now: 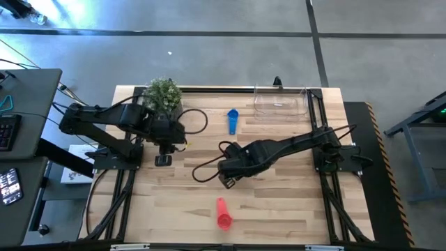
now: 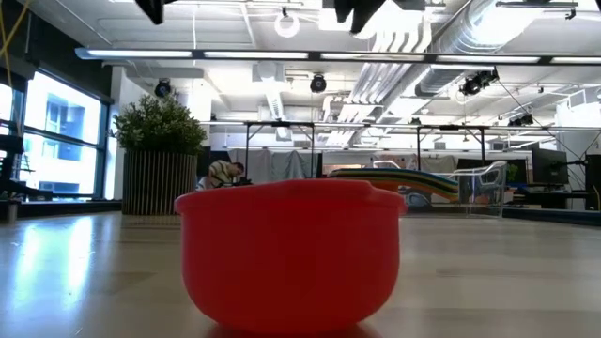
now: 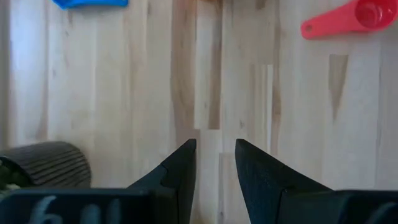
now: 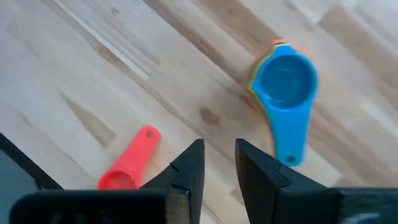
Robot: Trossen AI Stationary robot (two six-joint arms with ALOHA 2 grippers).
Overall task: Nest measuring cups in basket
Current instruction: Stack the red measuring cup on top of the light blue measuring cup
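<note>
High view: my right gripper (image 1: 228, 183) is hovering mid-table between the red-pink cup (image 1: 222, 213) near the front edge and the blue-topped stack (image 1: 233, 120), with the basket (image 1: 280, 102) at the far edge holding no cups, while my left gripper (image 1: 163, 160) is waiting beside the plant (image 1: 163, 94). Low view: the red-pink cup (image 2: 289, 252) is filling the foreground, so any nudge is risking a slide off the front edge. Wrist views: both pairs of jaws are standing narrowly parted around nothing, the right one's (image 4: 216, 163) gap looking slim for the cup's bowl; I am judging that a descent onto the bowl instead of the handle (image 4: 138, 149) would be pushing it away.

Blue cup (image 3: 90, 3) cut off by edge; stack colours under it hidden.
</note>
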